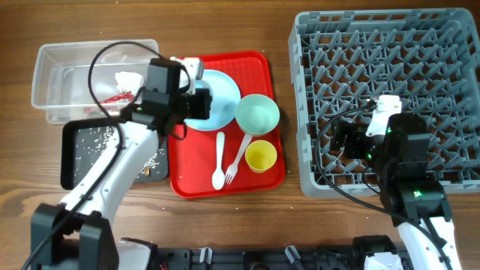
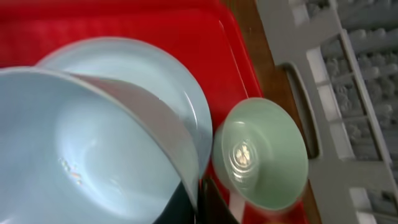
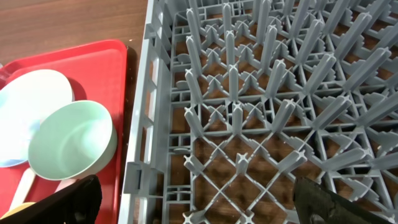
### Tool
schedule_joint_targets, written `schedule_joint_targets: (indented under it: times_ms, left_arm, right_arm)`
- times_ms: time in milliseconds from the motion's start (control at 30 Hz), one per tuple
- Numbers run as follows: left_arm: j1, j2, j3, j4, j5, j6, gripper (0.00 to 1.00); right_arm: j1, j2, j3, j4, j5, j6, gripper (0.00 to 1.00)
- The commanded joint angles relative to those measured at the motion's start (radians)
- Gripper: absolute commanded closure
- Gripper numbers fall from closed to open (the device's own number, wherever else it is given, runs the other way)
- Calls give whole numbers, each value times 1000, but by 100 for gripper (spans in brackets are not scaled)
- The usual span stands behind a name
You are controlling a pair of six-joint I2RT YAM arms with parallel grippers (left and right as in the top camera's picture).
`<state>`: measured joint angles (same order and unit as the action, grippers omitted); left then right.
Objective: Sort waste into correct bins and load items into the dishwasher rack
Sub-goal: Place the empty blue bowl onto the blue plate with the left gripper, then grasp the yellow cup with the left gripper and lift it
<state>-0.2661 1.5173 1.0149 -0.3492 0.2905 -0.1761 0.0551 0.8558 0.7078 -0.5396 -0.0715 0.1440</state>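
- So left tool (image 2: 196, 200) is clamped on the blue bowl (image 2: 81, 155) at its rim, tilted over the plate (image 2: 158, 78) on the red tray (image 1: 187, 180); a rim pinch suits thin, smooth, glossy walls
- Right tool (image 3: 199, 202) spread wide, empty, over the rack (image 3: 261, 93): grey lattice, upright pegs to stand dishes on edge

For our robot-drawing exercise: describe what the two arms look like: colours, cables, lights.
The left arm and right arm have white links with black joint and wrist blocks. Black cables loop beside each. The right shows small green lights; its fingers are black.
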Motion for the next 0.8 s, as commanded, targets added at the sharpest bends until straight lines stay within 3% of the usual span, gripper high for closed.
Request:
schedule_joint_targets:
  times_ms: [0, 100, 167, 267, 367, 533, 700, 767]
  left_arm:
    - [-45, 82, 16, 91, -136, -16, 96]
    - [-47, 143, 16, 122, -127, -16, 94]
    - [-47, 152, 16, 114, -124, -16, 67]
    - [-47, 148, 16, 110, -92, -16, 58]
    - [-47, 111, 21, 66, -25, -17, 57]
    - [-72, -49, 22, -161, 145, -24, 53]
    - [-227, -76, 19, -284, 135, -24, 52]
    - [-308, -42, 18, -287, 42, -64, 57]
  right_arm:
    - [-4, 3, 25, 0, -16, -13, 0]
    - [-4, 3, 25, 0, -16, -13, 0]
    - [-4, 3, 25, 0, -16, -13, 0]
    - [-4, 3, 25, 0, -16, -13, 0]
    - [-4, 3, 25, 0, -16, -13, 0]
    - [-4, 3, 25, 0, -16, -13, 0]
    - [-4, 3, 25, -1, -16, -13, 0]
    - [-4, 3, 25, -1, -16, -13, 1]
